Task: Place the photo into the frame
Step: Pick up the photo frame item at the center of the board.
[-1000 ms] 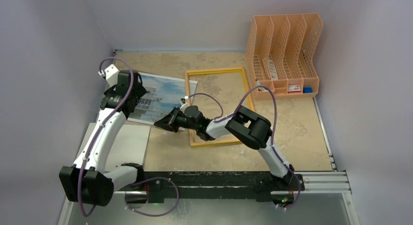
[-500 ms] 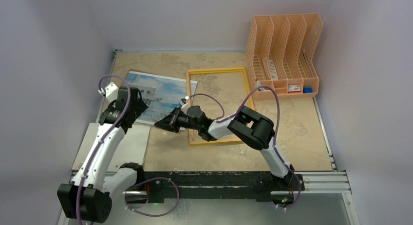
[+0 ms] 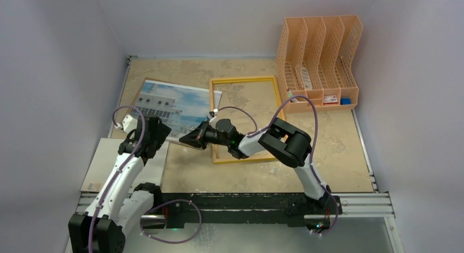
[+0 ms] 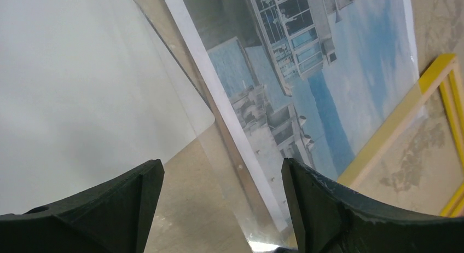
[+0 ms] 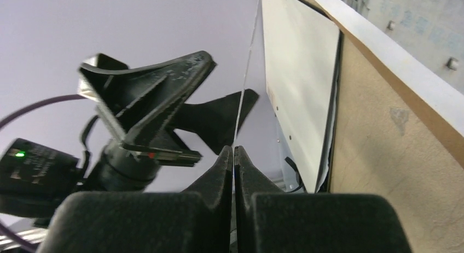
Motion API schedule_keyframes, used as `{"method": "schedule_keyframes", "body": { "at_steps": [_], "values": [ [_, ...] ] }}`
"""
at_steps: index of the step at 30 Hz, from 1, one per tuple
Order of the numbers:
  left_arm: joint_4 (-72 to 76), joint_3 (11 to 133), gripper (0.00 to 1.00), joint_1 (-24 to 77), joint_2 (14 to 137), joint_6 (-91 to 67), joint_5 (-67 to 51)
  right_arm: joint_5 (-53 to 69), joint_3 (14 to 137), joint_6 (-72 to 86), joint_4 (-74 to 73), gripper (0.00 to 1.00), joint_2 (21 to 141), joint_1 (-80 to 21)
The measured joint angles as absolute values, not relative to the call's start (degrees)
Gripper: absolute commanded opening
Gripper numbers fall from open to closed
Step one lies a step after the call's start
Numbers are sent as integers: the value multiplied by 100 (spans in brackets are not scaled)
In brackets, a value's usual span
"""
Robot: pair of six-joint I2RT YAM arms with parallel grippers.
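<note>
Our right fingers [image 5: 219,173] are clamped on the edge of a clear sheet above the photo [image 3: 172,102] — which lies overlapping the frame's [image 3: 243,79] left edge — while our left fingers [image 4: 109,209] hover wide apart, empty, just beside its near edge.

A robotics lab test cell. Plain lilac-grey walls [image 3: 65,56] box in a worn beige tabletop [image 3: 339,138] on 3 sides. Along the bottom of the top view, a silver aluminium rail [image 3: 361,201] carries 2 white-and-black robot arms [image 3: 117,176] trailing loose purple cables [image 3: 300,98]. A peach plastic file rack [image 3: 317,61] stands at the upper right.
</note>
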State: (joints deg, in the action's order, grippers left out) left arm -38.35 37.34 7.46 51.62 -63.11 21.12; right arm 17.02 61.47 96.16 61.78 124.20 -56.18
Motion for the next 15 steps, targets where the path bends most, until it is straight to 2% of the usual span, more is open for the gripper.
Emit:
{"method": "schedule_keyframes", "body": {
  "at_steps": [6,15],
  "values": [
    [-3323,3142,82,746,4807,-6954,2001,1793,6136,9802,6296,0,12232,-5583],
    [-2593,2510,69,746,4268,-8051,2268,2016,6136,10136,6346,0,12132,-5575]
  ]
}}
